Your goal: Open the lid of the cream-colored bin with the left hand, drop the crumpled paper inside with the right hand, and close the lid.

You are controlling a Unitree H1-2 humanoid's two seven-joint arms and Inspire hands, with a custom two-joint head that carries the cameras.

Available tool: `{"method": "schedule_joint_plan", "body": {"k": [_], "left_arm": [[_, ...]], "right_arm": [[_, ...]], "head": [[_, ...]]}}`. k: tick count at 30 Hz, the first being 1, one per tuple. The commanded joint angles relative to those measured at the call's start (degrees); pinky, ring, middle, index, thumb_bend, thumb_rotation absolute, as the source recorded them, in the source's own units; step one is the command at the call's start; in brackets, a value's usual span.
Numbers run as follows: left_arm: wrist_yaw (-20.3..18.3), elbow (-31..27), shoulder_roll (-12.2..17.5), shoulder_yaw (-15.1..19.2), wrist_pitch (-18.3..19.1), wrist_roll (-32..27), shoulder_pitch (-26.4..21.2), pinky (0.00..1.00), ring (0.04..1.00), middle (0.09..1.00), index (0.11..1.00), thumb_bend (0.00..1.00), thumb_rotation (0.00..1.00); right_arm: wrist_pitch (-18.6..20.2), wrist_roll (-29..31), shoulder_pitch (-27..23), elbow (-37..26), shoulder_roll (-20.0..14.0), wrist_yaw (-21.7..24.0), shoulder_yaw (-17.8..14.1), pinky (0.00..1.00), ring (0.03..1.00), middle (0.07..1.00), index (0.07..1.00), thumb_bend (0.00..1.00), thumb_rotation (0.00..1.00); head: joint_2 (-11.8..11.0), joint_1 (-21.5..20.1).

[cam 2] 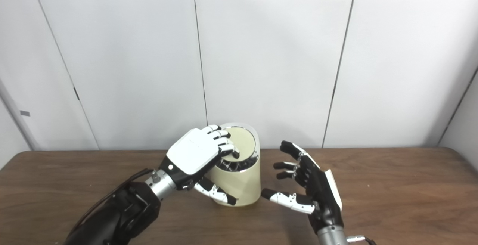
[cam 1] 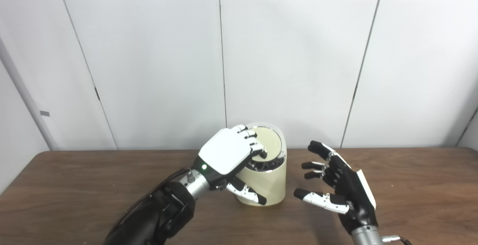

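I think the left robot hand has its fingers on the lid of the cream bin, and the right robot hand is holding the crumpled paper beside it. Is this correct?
Not quite. The right robot hand holds nothing: its fingers are spread open beside the cream bin, and no crumpled paper is visible, as the left eye view shows. The left robot hand does rest its fingers on the lid.

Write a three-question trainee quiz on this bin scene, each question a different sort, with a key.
1. True or false: the right hand holds crumpled paper.
2. Which hand rests its fingers on the lid of the cream-colored bin? A) left hand B) right hand C) neither
3. Fill in: the bin stands on a brown wooden ____.

Key: 1 false, it is open and empty, beside the bin. 2 A. 3 table.
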Motion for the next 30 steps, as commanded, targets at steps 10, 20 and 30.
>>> {"method": "schedule_joint_plan", "body": {"k": [10,20,30], "left_arm": [[-5.22,-2.9,0.7,3.39,2.11,-6.69,1.0,0.84,0.846,0.742,0.732,0.92,0.57],[0.42,-4.25,-2.07,10.91,2.45,-12.18,2.94,0.76,0.864,0.799,0.803,0.88,0.53],[4.61,-3.01,-6.25,19.04,1.03,-25.48,5.17,0.72,0.891,0.938,0.954,0.8,0.49]], "right_arm": [[-2.54,0.48,-1.68,-0.88,-0.36,0.13,-0.31,0.55,0.662,0.835,0.801,0.74,0.12],[-2.58,0.28,-1.78,-0.43,-0.29,-0.01,-0.33,0.56,0.658,0.828,0.794,0.75,0.13],[-1.96,0.68,-1.46,-0.67,-0.31,0.14,-0.42,0.57,0.667,0.831,0.794,0.76,0.13]], "head": [[-0.1,0.31],[-0.51,0.66],[-0.59,0.94]]}}
